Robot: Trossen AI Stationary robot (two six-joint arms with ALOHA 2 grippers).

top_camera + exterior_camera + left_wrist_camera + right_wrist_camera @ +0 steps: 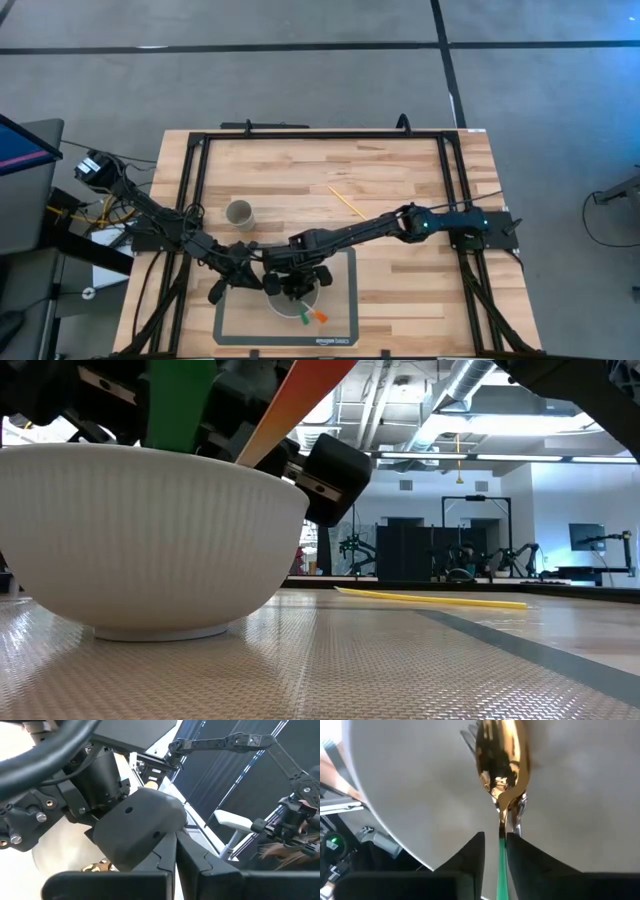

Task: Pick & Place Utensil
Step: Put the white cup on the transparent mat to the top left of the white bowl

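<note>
Your left arm (170, 228) is matte black, trailing looped black cables near its base. Your right arm (370, 230) is equally dark, showing a small teal light. Silver screw heads stud the black, rounded wrist housing (135, 827).

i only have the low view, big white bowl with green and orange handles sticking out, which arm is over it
Observer: The right hand is. In the high view its arm reaches across from the table's right side to the bowl.
Operator: is it holding anything
Observer: No. The right wrist view shows its fingers slightly open around the green handle of a gold spoon whose head lies in the bowl.
Operator: where's the left arm
Observer: The left hand sits just left of the bowl, fingers shut, holding nothing.
Operator: that yellow stick behind, where is it
Observer: The yellow stick lies alone on the wood, toward the far edge from the bowl, right of a small cup.
</note>
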